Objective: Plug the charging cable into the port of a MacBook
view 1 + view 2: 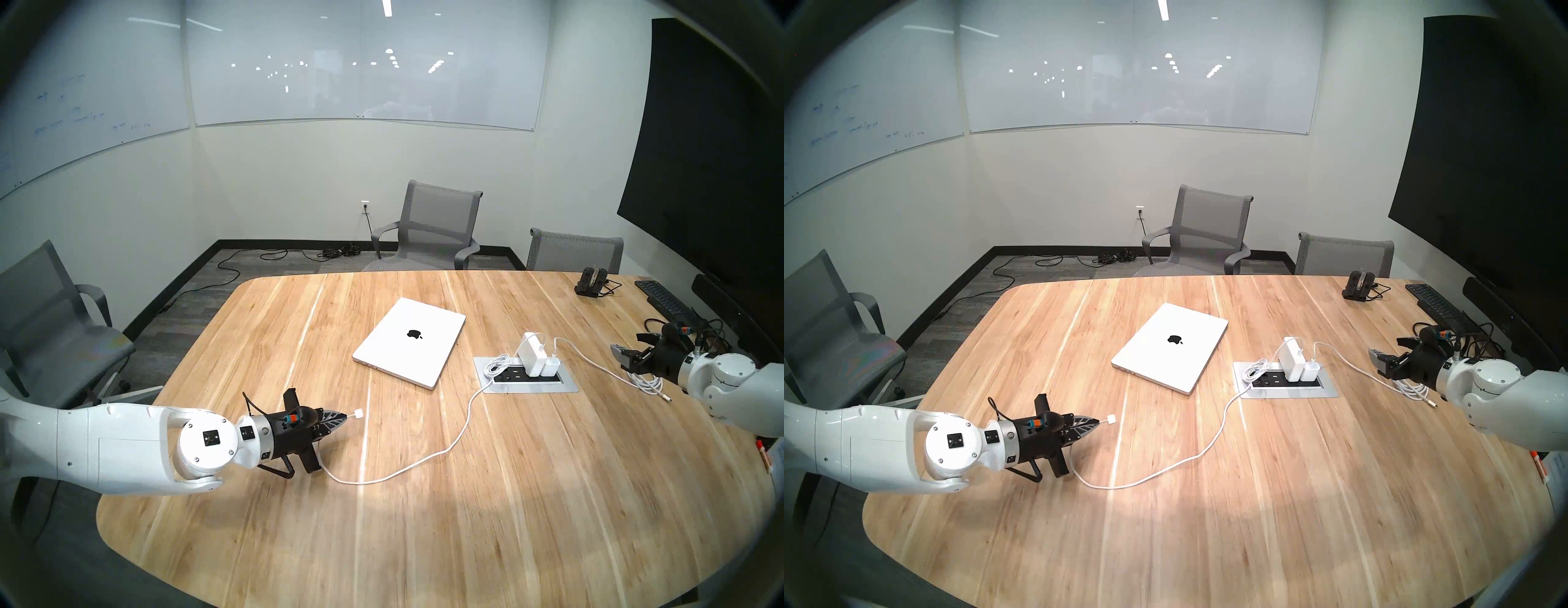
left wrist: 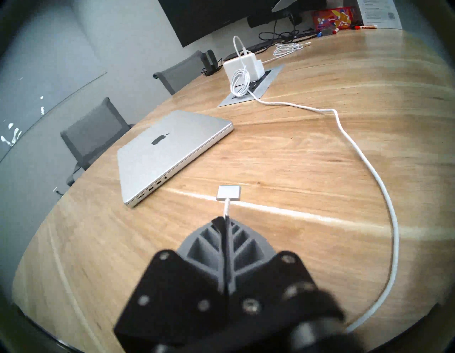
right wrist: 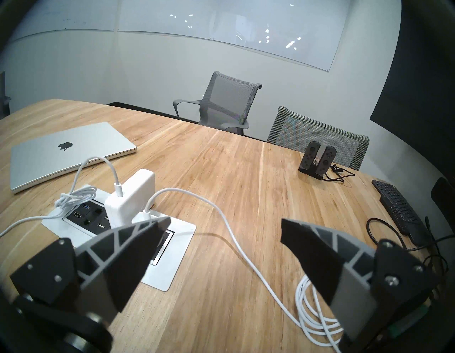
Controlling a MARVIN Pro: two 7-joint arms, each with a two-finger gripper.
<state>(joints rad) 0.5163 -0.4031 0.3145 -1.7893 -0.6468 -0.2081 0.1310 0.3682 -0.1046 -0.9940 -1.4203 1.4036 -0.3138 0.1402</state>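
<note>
The closed silver MacBook lies mid-table; it also shows in the left wrist view and right wrist view. Its dark oblong port sits at the near end of the side edge facing my left gripper. My left gripper is shut on the charging cable just behind its flat squarish connector, held above the table, short of the laptop. The cable trails back to the large white power brick. My right gripper is open and empty at the right.
A power panel set in the table holds the brick and a smaller white charger, whose own cable coils under my right gripper. A black keyboard, a controller dock and chairs stand at the far side.
</note>
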